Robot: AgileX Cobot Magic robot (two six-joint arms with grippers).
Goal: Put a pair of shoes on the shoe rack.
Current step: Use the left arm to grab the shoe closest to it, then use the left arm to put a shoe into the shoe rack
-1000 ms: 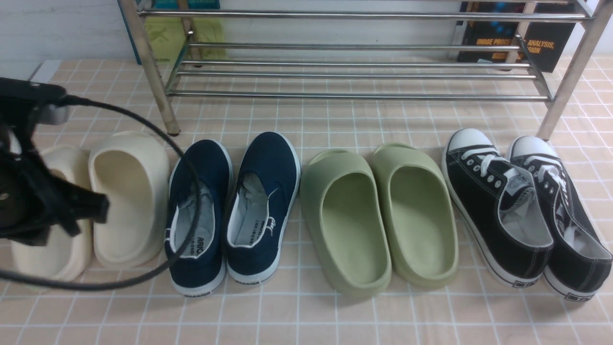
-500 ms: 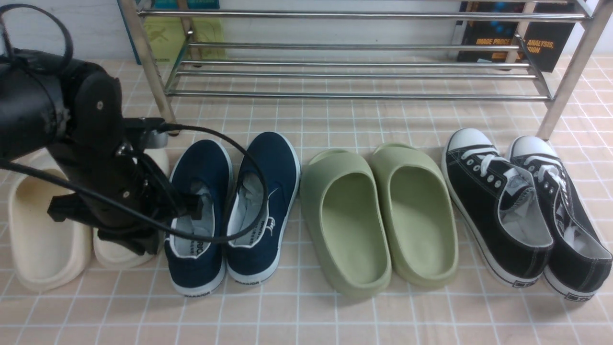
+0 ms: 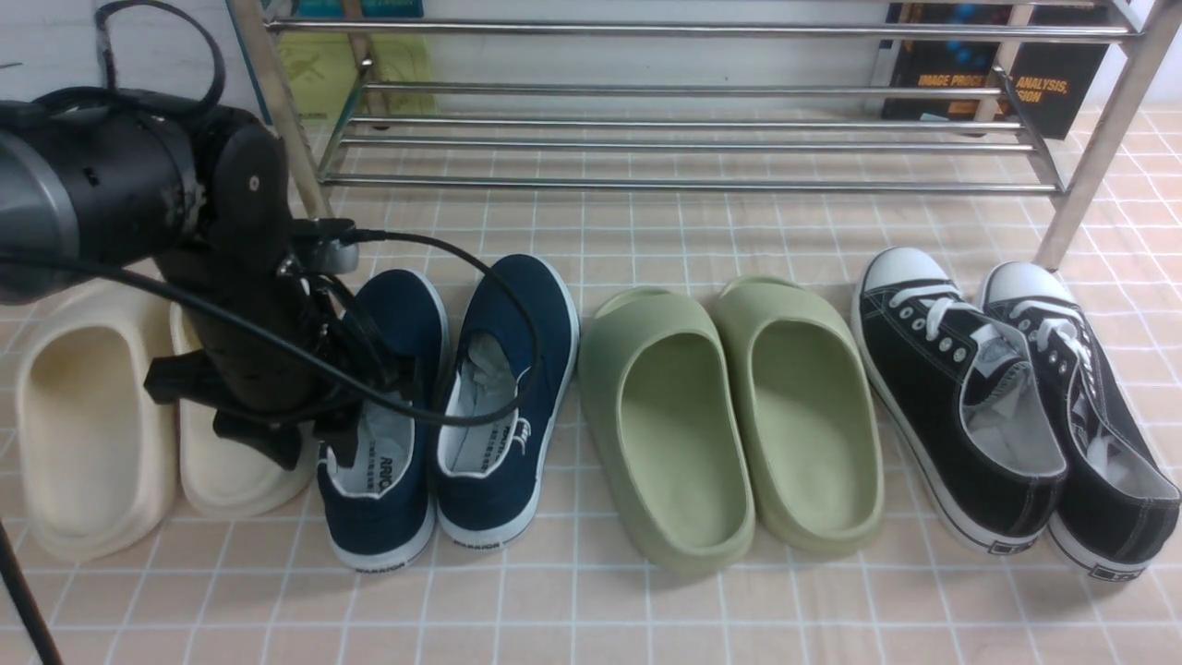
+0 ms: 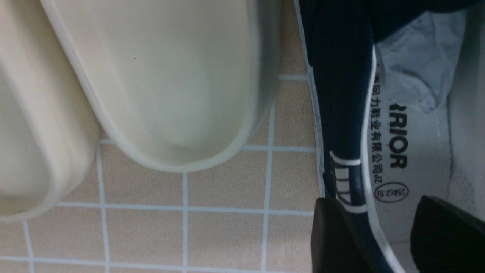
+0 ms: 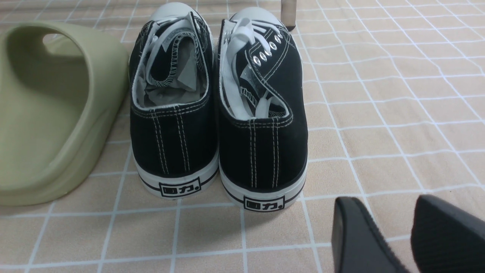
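I see the two navy shoes (image 3: 503, 388) side by side on the checked cloth (image 3: 646, 610), left of the middle in the front picture. Their toes point up at the shoe rack (image 3: 683, 185) across the top. They are not on it. My left gripper (image 4: 382, 206) is down at the left navy shoe (image 3: 383, 508). Its fingers are spread, one inside the shoe and one outside its wall. My right gripper (image 5: 386, 212) has its fingers apart too, over bare cloth near the black sneakers (image 5: 216, 113).
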